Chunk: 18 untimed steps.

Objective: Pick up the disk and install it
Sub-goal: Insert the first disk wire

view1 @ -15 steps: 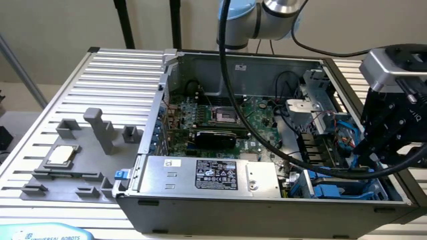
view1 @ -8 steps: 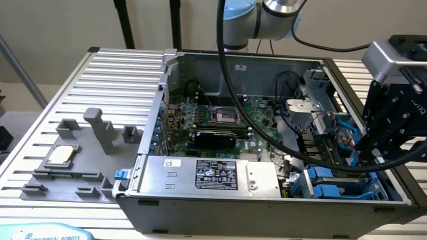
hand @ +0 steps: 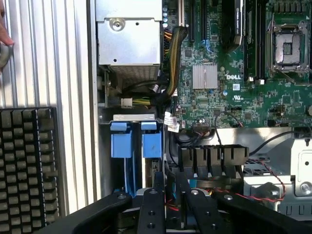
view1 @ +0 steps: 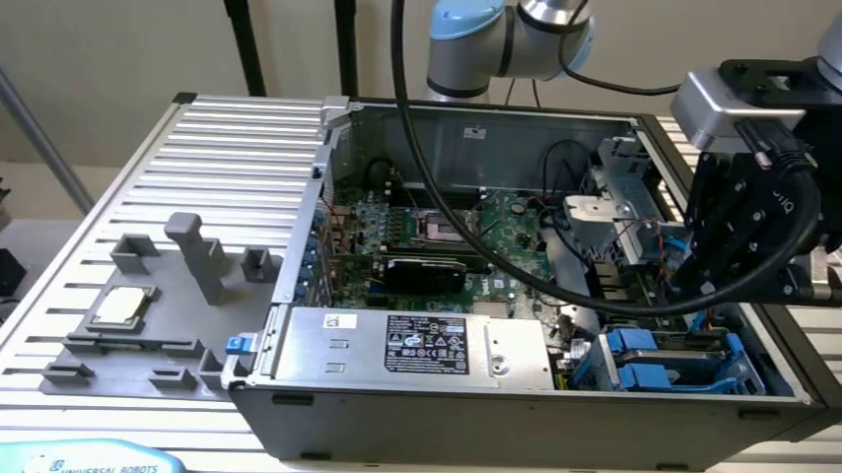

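Gripper (view1: 684, 281) hangs inside the open computer case (view1: 448, 419), above the blue drive carriers (hand: 136, 139). Fingers (hand: 150, 209) narrowly parted; whether they grip anything, cannot tell.

Ribbed aluminium surface (view1: 224, 128), matt grey. Computer case (view1: 526, 414) in dull sheet metal. Drive carriers (hand: 136, 141) of glossy blue plastic. Tool (hand: 168, 204) matt black. Motherboard (hand: 234, 87) green, semi-gloss.
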Each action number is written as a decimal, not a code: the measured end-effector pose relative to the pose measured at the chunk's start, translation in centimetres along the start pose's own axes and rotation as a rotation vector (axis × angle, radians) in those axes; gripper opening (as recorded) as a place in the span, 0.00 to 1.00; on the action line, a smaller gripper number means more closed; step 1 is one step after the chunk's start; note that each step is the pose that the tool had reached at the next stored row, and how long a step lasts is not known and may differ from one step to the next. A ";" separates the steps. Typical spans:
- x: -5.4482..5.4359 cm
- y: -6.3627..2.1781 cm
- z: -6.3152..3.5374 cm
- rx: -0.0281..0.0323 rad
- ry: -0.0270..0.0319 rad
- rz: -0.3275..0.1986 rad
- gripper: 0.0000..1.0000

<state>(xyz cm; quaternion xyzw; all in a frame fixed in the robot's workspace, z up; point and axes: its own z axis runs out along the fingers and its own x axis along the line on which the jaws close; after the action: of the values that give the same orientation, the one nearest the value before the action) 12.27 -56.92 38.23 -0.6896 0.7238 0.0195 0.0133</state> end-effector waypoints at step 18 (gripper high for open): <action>-0.7 0.22 1.91 0.0012 0.0055 0.000 0.22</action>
<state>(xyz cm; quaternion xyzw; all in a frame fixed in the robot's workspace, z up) 12.06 -56.15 36.35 -0.6897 0.7238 0.0171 0.0117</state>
